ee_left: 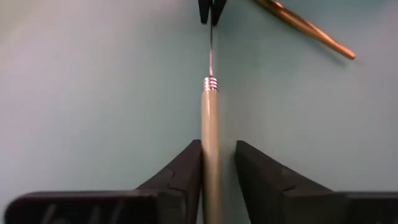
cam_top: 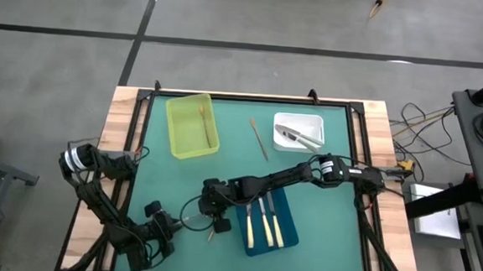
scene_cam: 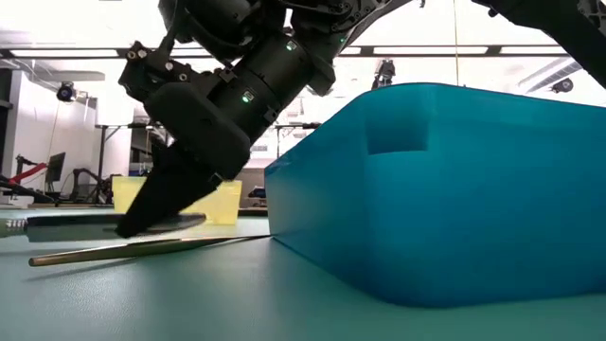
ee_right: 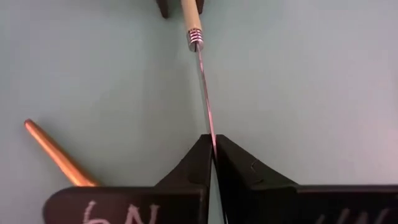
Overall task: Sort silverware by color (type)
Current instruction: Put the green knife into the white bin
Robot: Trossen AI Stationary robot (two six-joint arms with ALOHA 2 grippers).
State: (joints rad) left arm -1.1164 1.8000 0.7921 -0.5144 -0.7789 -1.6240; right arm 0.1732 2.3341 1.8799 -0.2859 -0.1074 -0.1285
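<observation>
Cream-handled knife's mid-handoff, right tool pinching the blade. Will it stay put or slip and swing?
Probably stiff: the knife runs straight between both tools. The right tool pinches only the thin, smooth blade, so it could slip or pivot. The round handle between the left tool's fingers may roll if dropped.

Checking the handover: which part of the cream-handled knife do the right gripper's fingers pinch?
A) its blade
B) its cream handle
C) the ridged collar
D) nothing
A: in the right wrist view the right gripper is shut on the thin blade of the knife, while the left gripper flanks the cream handle.
</observation>
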